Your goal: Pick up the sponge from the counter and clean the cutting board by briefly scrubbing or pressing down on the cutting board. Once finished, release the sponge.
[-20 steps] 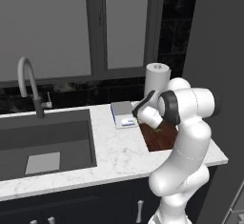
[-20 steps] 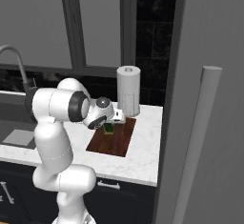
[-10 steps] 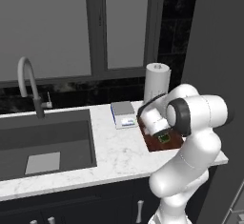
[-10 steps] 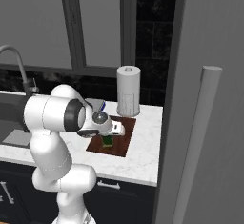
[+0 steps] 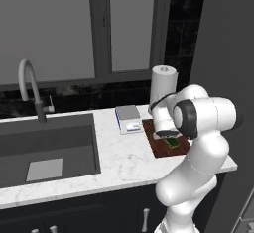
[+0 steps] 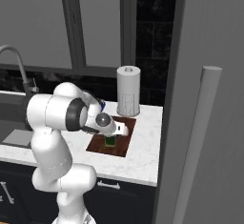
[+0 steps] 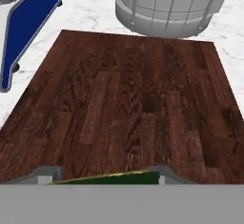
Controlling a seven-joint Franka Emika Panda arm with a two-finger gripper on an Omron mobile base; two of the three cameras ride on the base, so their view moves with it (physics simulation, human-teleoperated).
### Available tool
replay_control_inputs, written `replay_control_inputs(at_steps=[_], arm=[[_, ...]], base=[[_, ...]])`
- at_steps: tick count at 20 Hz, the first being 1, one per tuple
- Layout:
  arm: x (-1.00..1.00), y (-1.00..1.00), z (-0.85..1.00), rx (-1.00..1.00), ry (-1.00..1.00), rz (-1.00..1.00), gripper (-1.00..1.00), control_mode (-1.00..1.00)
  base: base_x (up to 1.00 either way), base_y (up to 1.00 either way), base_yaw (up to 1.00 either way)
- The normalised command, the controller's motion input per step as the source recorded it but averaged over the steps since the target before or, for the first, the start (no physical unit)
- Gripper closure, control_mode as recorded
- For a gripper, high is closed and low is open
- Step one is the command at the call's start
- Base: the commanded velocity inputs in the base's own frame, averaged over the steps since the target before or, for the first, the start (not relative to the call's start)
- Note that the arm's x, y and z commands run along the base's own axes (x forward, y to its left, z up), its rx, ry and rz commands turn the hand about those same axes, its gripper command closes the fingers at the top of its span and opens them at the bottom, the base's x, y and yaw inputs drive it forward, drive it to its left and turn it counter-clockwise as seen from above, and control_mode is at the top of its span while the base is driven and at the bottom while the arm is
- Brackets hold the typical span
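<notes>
Hand view has the gripper (image 7: 102, 176) clamped on the sponge (image 7: 110, 178), green edge pinched between both fingers. It's low over the near end of the cutting board (image 7: 128, 104), probably held that way so it can press flat and scrub.

Green sponge (image 6: 110, 141) flat on reddish-brown cutting board (image 6: 122, 145); white marble counter (image 5: 119, 160) beneath

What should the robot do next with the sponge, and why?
Probably rub the sponge a little back and forth on the cutting board. The gripper is shut on the sponge and holds it low over the wood, near the board's front end, so a short scrub comes before letting go.
</notes>
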Motion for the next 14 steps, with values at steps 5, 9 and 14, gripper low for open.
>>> replay_control_inputs(at_steps=[5,9,14], arm=[[0.76,-0.31,0.00,0.00,-0.03,0.00,1.00,-1.00],[0.38,-0.13,0.00,0.00,-0.05,0.00,1.00,-1.00],[-0.29,-0.09,-0.02,0.00,-0.03,0.00,1.00,-1.00]], base=[[0.00,0.00,0.00],[0.00,0.00,0.00],[0.00,0.00,0.00]])
